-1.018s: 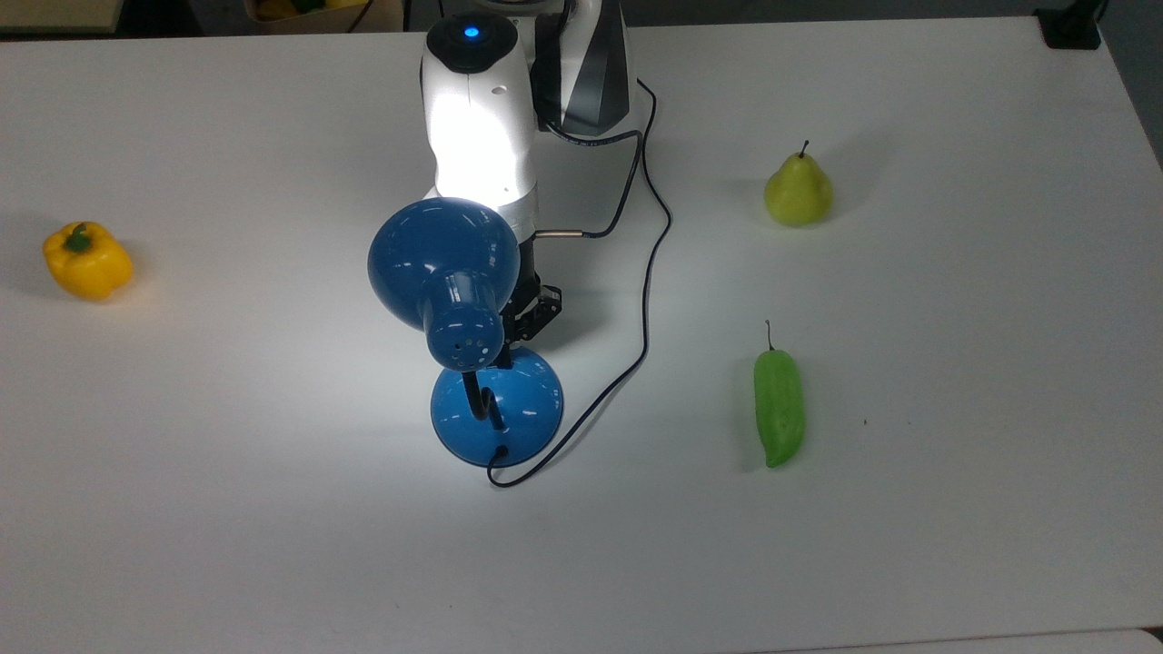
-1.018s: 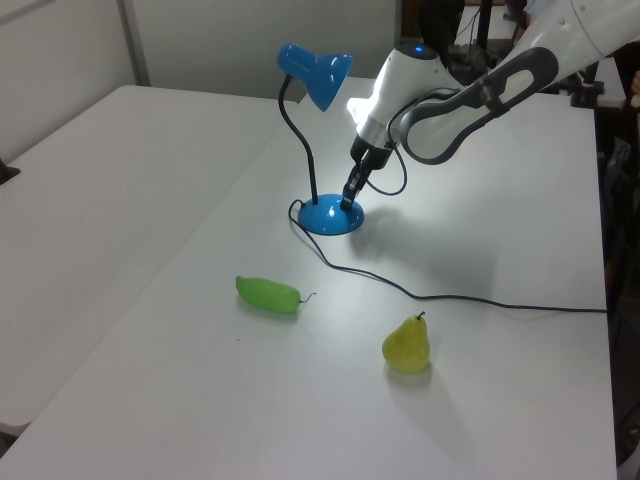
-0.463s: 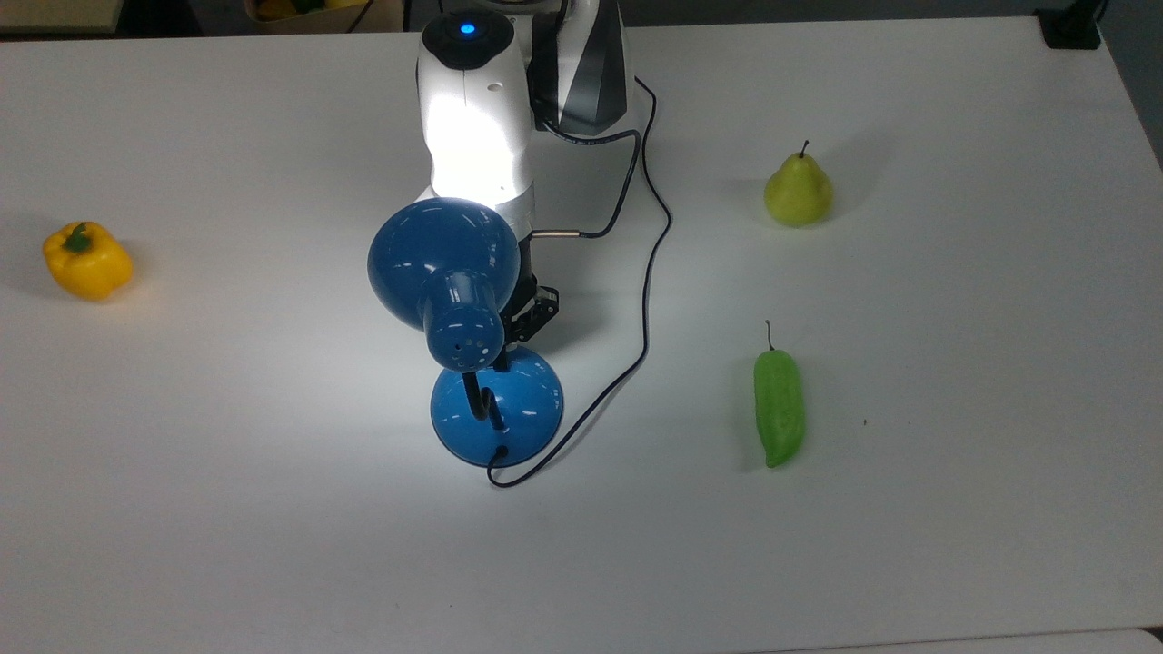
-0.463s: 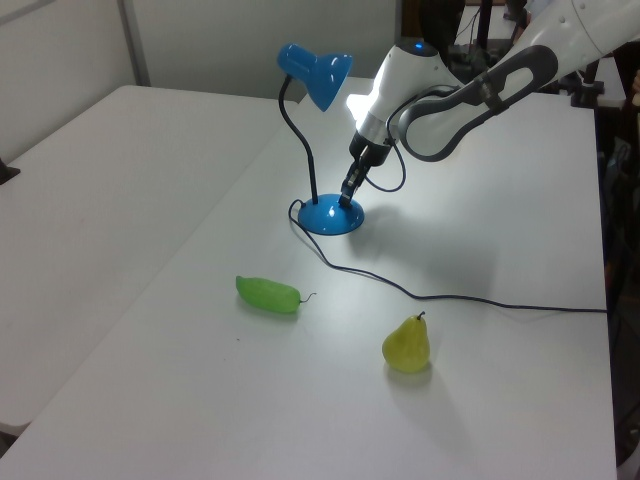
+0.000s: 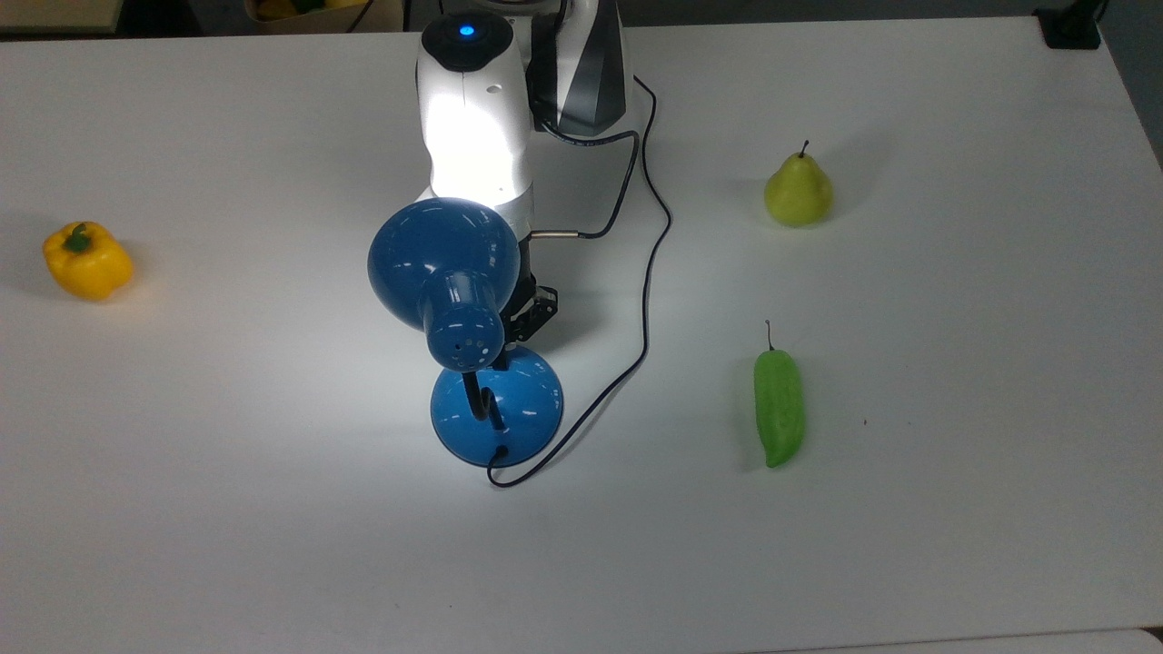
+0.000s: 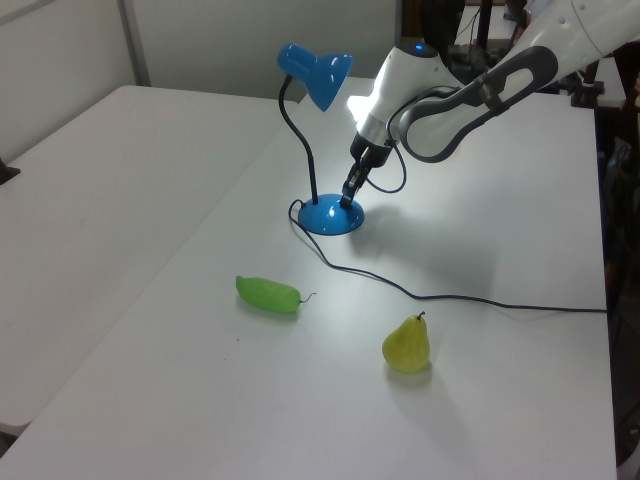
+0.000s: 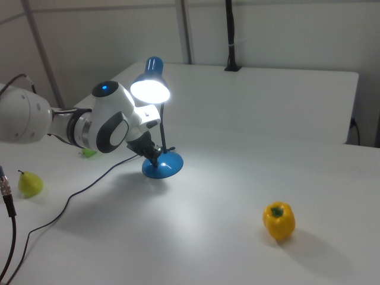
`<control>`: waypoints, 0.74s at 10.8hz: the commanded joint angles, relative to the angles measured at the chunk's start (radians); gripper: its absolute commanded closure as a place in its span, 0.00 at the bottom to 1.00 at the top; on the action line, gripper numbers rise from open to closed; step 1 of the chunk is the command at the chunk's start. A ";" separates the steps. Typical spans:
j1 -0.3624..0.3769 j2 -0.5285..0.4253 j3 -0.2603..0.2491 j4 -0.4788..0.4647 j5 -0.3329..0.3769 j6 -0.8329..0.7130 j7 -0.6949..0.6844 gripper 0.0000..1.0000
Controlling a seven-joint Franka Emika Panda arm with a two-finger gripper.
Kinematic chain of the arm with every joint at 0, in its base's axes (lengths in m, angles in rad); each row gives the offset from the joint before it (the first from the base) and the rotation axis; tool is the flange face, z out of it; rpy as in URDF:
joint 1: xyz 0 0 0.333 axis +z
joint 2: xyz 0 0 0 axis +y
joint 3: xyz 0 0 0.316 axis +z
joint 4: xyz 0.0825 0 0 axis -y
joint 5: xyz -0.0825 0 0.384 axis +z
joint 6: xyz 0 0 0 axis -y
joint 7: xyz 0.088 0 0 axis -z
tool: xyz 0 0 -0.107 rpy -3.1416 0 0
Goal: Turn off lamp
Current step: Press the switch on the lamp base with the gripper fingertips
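The lamp (image 5: 496,406) is standing mid-table (image 5: 273,545), the gripper (image 6: 347,196) hovering just over its base. In the top view, a bell pepper (image 5: 87,261) is sitting far to the top view's left — a pear (image 5: 798,191) and a chilli (image 5: 779,406) are lying to the top view's right, pear behind.

You have open table (image 5: 273,545) on every side of the lamp (image 5: 497,406); its shade (image 5: 443,261) overhangs the gripper (image 6: 346,199), and the cord (image 5: 647,300) probably lies slack alongside.
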 commanded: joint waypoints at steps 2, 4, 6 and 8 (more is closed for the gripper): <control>0.003 -0.017 -0.012 -0.032 0.006 -0.002 -0.022 1.00; 0.001 -0.030 -0.014 -0.041 0.006 -0.002 -0.022 1.00; -0.001 -0.055 -0.014 -0.057 0.006 -0.023 -0.026 1.00; -0.005 -0.055 -0.014 -0.057 0.006 -0.031 -0.028 1.00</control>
